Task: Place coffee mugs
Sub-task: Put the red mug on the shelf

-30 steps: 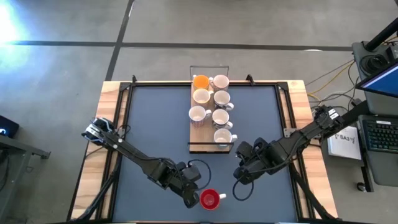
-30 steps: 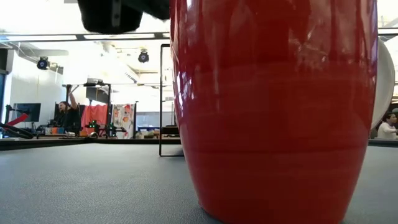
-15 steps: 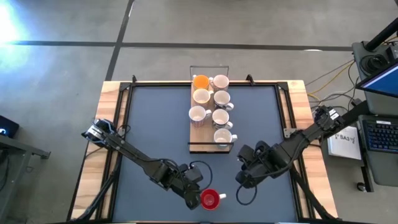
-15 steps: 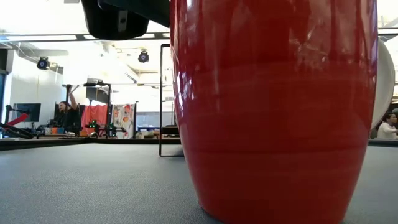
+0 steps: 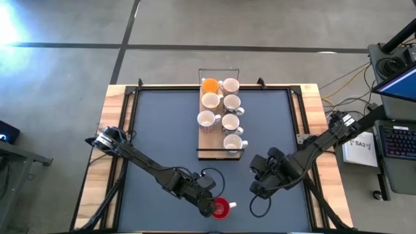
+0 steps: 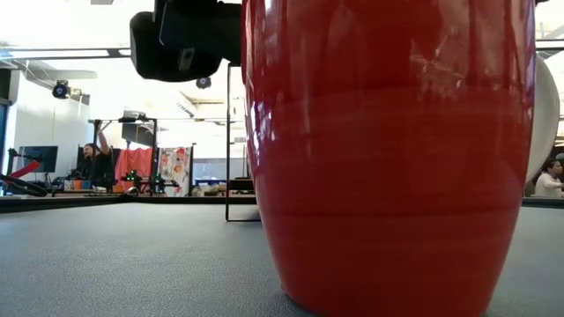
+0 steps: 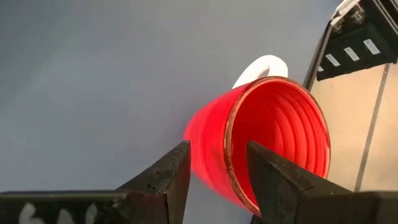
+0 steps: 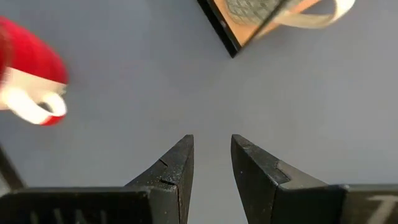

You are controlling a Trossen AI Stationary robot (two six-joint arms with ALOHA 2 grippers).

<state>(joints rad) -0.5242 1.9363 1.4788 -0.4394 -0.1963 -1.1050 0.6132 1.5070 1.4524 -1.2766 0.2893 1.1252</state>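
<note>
A red mug [image 5: 222, 208] with a white handle [image 5: 232, 205] stands upright on the dark table mat near its front edge, and fills the low view as the red mug [image 6: 388, 158]. My left gripper [image 7: 217, 168] is open over its rim. One finger stands outside the wall and one inside, and a gap shows on both sides. My right gripper [image 8: 211, 155] hovers open over bare mat to the mug's right, seen from above as my right gripper [image 5: 255, 190]. An orange mug [image 5: 209, 84] and several white mugs [image 5: 224, 121] sit on the wooden board [image 5: 207, 140].
The board carries a thin black frame [image 5: 220, 155] at its near end and another at its far end. A black cable [image 5: 208, 174] loops beside my left arm. Wooden table borders [image 5: 114, 130] flank the mat, with bare mat left of the board.
My left gripper has sunk lower beside the red mug and shifted a little toward the table's right edge. The mug has stayed upright in its place. My right gripper has drifted slightly toward the near right corner.
</note>
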